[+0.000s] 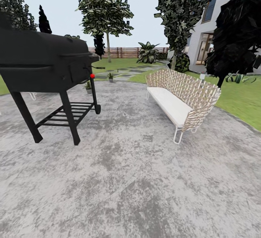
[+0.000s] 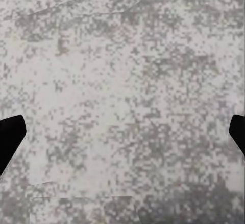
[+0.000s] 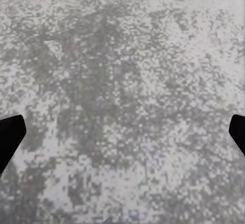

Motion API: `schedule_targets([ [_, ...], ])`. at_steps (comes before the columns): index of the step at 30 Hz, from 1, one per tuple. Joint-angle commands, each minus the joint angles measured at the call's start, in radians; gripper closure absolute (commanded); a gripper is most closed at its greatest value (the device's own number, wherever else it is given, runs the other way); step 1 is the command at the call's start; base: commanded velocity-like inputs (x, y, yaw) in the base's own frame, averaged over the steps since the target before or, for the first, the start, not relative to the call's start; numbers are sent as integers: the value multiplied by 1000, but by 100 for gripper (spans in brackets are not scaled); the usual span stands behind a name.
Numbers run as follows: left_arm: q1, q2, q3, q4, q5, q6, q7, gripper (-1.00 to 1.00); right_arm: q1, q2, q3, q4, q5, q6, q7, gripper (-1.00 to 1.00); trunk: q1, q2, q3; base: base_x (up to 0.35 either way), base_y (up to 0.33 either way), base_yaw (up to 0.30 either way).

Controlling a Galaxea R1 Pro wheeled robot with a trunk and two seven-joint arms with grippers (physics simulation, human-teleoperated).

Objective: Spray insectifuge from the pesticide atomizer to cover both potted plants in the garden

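Two small potted plants stand far off past the speckled patio (image 1: 137, 180): one (image 1: 88, 87) by the grill's wheel, the other (image 1: 110, 76) on the lawn by the stepping stones (image 1: 127, 74). The pesticide atomizer is out of view. In the left wrist view my left gripper (image 2: 122, 137) is open over bare paving, its black fingertips (image 2: 10, 139) at the frame's two sides. My right gripper (image 3: 122, 137) is open the same way over darker paving, with nothing between its fingertips (image 3: 10, 137).
A large black grill (image 1: 43, 67) on legs stands at the left of the patio. A wicker sofa (image 1: 181, 96) with a white cushion stands at the right. Beyond lie lawn, trees, a slatted wooden fence (image 1: 123, 52) and a house (image 1: 208, 31).
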Motion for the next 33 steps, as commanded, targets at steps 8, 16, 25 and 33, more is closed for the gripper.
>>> schedule_targets([
  [8, 0, 0, 2, 1, 3, -3, 0, -100, -1, 0, 1, 14, 4, -4, -2, -100, 0, 0, -1, 339, 0, 0],
  [16, -1, 0, 2, 1, 2, -3, 0, -100, -1, 0, 0, 14, 4, -4, -3, -100, 0, 0, -1, 339, 0, 0],
  [25, -1, 0, 2, 1, 2, -3, -1, -100, -1, 0, 1, 15, 4, -4, -3, -100, 0, 0, -1, 339, 0, 0],
  [33, -1, 0, 2, 1, 2, -3, 0, -100, -1, 0, 1, 16, 3, -4, -4, -100, 0, 0, -1, 339, 0, 0],
])
